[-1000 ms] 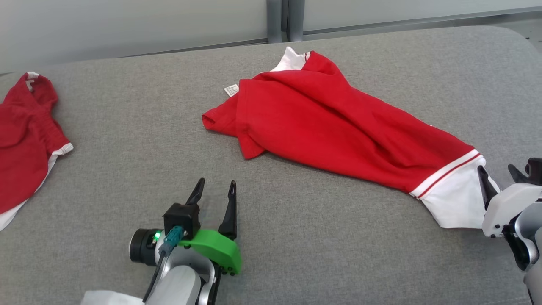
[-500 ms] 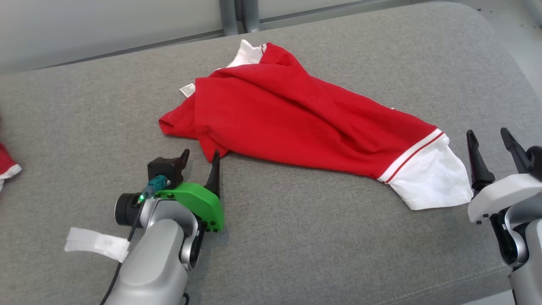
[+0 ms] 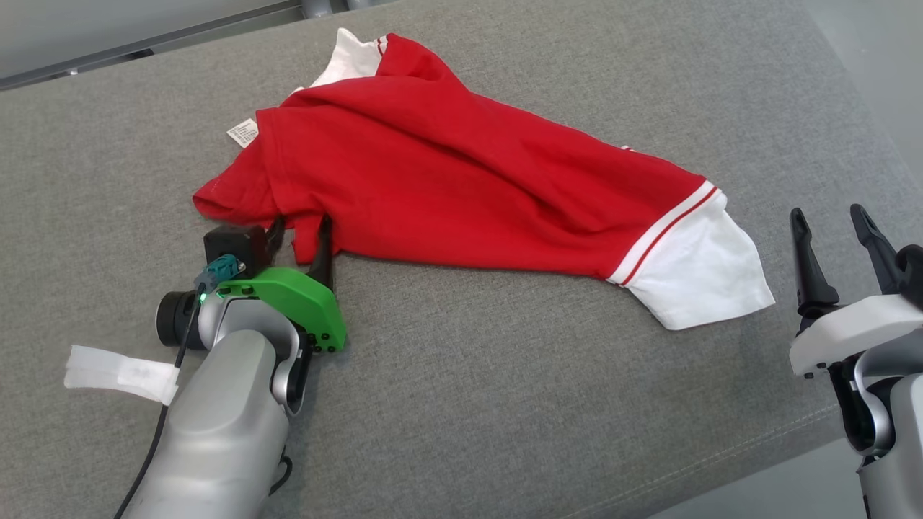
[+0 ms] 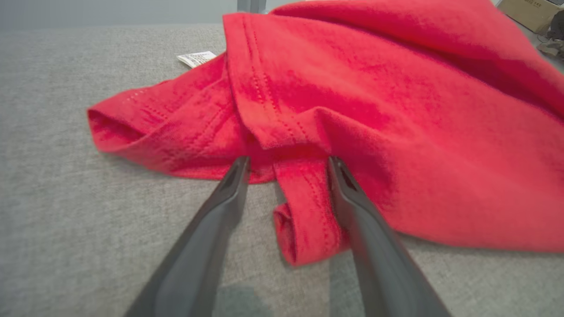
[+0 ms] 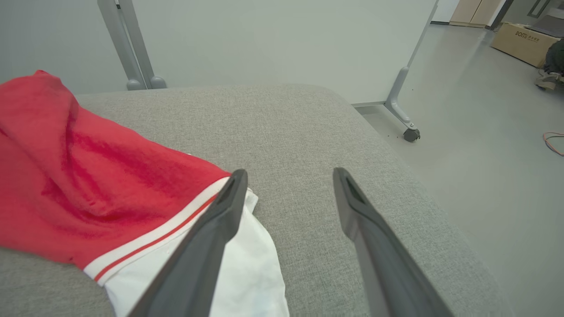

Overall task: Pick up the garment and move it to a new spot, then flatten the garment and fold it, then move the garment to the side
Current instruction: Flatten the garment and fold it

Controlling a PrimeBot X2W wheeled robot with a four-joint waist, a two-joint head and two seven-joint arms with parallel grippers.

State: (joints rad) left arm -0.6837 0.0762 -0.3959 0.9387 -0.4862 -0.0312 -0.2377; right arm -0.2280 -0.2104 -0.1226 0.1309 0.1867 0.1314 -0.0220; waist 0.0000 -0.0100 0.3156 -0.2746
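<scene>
Lower left, left gripper (image 3: 301, 229) has advanced to the red garment (image 3: 461, 173), fingers spread astride its hem fold (image 4: 304, 211), ready to pinch; lower right, right gripper (image 3: 826, 216) spread, empty

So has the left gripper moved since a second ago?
Yes. Measured against the red garment, the left gripper has gone forward to its near hem, and its fingers now straddle a fold there.
</scene>
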